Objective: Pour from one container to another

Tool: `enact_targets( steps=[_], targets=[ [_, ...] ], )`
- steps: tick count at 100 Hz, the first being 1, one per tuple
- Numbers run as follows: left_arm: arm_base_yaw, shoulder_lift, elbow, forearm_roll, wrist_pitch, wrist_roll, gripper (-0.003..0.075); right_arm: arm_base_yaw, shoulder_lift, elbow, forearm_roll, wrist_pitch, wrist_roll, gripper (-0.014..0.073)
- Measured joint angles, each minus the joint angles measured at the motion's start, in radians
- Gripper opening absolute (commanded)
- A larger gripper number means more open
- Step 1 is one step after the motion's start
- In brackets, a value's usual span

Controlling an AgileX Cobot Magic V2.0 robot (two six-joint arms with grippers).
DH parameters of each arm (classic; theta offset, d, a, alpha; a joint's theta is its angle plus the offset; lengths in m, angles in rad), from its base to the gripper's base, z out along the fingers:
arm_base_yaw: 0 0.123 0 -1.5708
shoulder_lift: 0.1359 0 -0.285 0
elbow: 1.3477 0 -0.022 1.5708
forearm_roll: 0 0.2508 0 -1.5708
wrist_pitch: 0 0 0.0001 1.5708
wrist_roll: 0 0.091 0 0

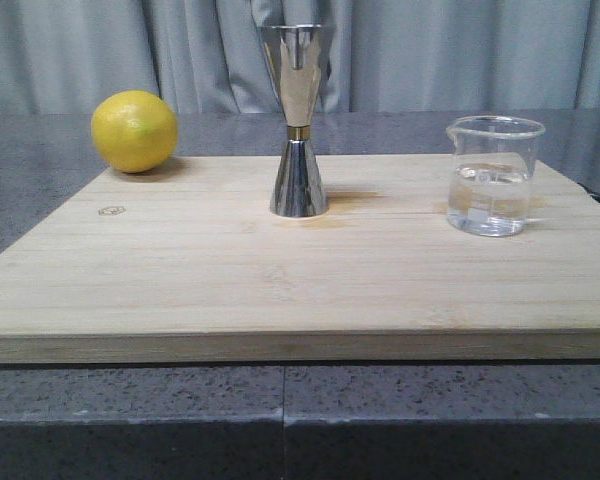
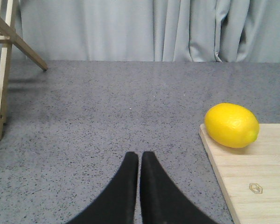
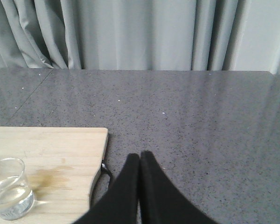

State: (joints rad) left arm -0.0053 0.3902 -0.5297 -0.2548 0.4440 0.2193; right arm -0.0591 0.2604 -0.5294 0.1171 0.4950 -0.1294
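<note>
A clear glass beaker (image 1: 493,177) with water in it stands upright on the right part of the wooden board (image 1: 180,280); the right wrist view also catches the beaker (image 3: 9,187). The polished steel jigger (image 1: 297,125) with a gold waist band stands upright at the board's middle back. Neither arm shows in the front view. My left gripper (image 2: 139,156) is shut and empty over the grey table, left of the board. My right gripper (image 3: 140,155) is shut and empty over the table, right of the board's corner.
A yellow lemon (image 1: 134,131) rests at the board's back left corner, and the left wrist view shows the lemon (image 2: 231,125) too. A wooden stand (image 2: 3,51) is at the far left. A black loop (image 3: 104,170) hangs off the board's right edge. Grey curtains close the back.
</note>
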Motion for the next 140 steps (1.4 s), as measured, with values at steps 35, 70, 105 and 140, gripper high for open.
enact_targets(
  steps=[35,70,105,140],
  targets=[
    [0.000,0.000,0.000,-0.006,-0.004,-0.004,0.0512,0.000,0.000,0.000,0.000,-0.022,0.028,0.0427],
    [0.000,0.000,0.000,-0.026,-0.006,-0.005,0.0512,0.000,0.000,0.000,0.005,-0.022,0.028,0.0427],
    [0.000,0.050,-0.082,-0.081,0.140,0.016,0.0512,0.000,0.039,-0.065,0.018,0.086,0.027,0.0432],
    [0.000,0.269,-0.255,-0.358,0.424,0.361,0.0512,0.000,0.222,-0.198,0.021,0.269,-0.013,0.0586]
  ],
)
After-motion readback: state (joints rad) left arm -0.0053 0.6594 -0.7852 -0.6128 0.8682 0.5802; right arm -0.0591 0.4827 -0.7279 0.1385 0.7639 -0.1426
